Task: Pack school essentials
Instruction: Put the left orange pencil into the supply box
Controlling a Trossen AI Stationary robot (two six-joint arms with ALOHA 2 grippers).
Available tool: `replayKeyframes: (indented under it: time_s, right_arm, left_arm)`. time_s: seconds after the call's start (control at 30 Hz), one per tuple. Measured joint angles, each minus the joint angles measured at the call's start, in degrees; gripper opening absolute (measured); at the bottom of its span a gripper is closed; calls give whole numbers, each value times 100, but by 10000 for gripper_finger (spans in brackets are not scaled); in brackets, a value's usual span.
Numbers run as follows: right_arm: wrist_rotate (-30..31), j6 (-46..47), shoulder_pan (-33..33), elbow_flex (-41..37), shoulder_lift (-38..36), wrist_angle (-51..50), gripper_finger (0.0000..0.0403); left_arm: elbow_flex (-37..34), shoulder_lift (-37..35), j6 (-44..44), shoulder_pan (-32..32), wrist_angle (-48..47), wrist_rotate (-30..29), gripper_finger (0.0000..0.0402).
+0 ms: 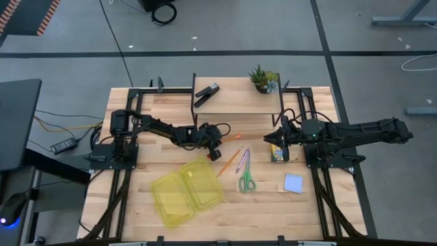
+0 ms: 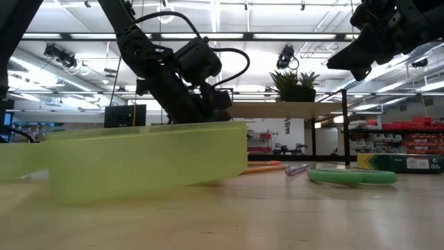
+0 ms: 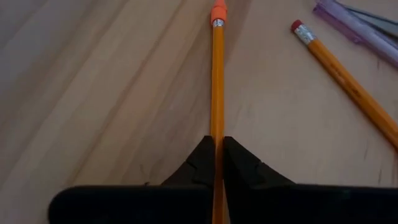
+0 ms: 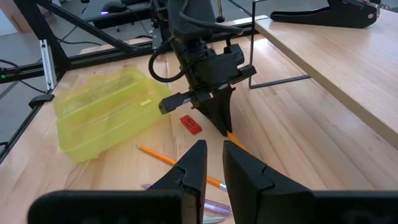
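Note:
My left gripper (image 1: 215,147) points down at the table's middle, shut on an orange pencil (image 3: 217,81). A tiny red eraser (image 4: 191,124) lies beside it. A second pencil (image 1: 229,161), the purple pen (image 1: 244,161) and the green-handled scissors (image 1: 246,180) lie flat just to the right. The pale blue notepad (image 1: 293,182) lies flat nearer the right edge. My right gripper (image 4: 214,158) hovers open with a narrow gap and holds nothing. It is above the small yellow-green box (image 1: 278,154). The open yellow-green case (image 1: 188,193) sits at near left. My left gripper pinches the orange pencil's shaft (image 3: 217,127) between its two fingers, coming from above and pointing down. The pencil runs out level past the fingertips (image 3: 202,155) to its orange eraser end (image 3: 218,11). I cannot tell whether it is clear of the table.
A raised wooden shelf (image 1: 235,102) at the far side carries the black stapler (image 1: 207,94) and the potted plant (image 1: 263,79). Its black frame legs stand on the table (image 1: 321,212) near both grippers. Bare wood shows at the near right.

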Motion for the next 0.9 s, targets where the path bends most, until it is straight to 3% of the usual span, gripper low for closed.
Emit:
replayKeyframes:
  time_s: [0.9]
  right_arm:
    - [0,2,0,0,-1,-4,60]
  left_arm:
    - [21,-26,-36,2,42,86,13]
